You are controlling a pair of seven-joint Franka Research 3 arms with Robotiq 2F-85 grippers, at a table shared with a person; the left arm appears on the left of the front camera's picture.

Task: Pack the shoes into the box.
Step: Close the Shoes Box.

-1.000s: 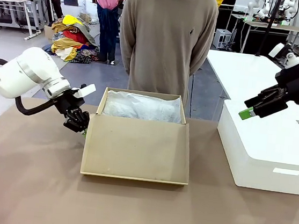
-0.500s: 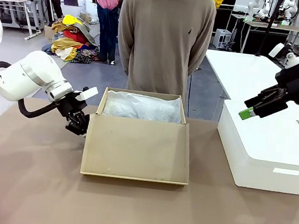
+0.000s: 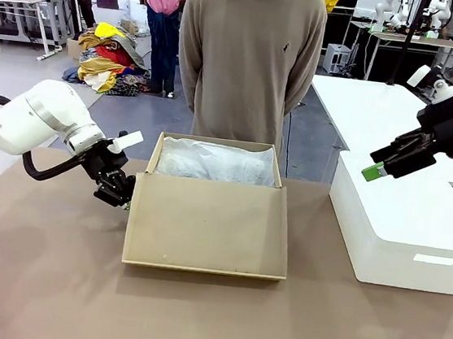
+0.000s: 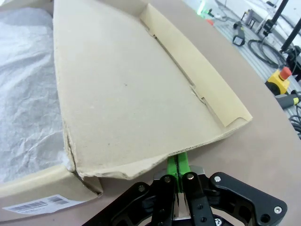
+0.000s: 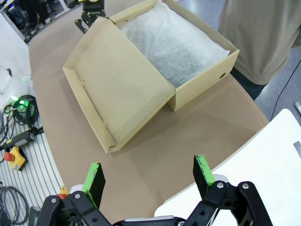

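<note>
The brown cardboard box (image 3: 277, 165) stands open at mid-table, lined with white tissue paper (image 3: 215, 162). Its lid flap (image 3: 208, 225) lies folded toward me. The shoes are out of view. My left gripper (image 3: 123, 196) is shut at the flap's left edge. In the left wrist view its green fingertips (image 4: 177, 161) are pressed together, tucked just under the flap's torn corner (image 4: 127, 89), with nothing seen between them. My right gripper (image 3: 371, 171) hangs open in the air at the right; its wrist view shows the spread gripper (image 5: 148, 172) with the box (image 5: 202, 89) beyond it.
A larger white box (image 3: 400, 230) sits on the table's right side under my right gripper. A person in a beige sweater (image 3: 251, 58) stands behind the box, hands behind the back. An emergency-stop button and cables (image 4: 282, 80) lie off the table's near-left side.
My left arm shifted slightly while its gripper stayed by the flap's left edge. The right arm and the box have not moved.
</note>
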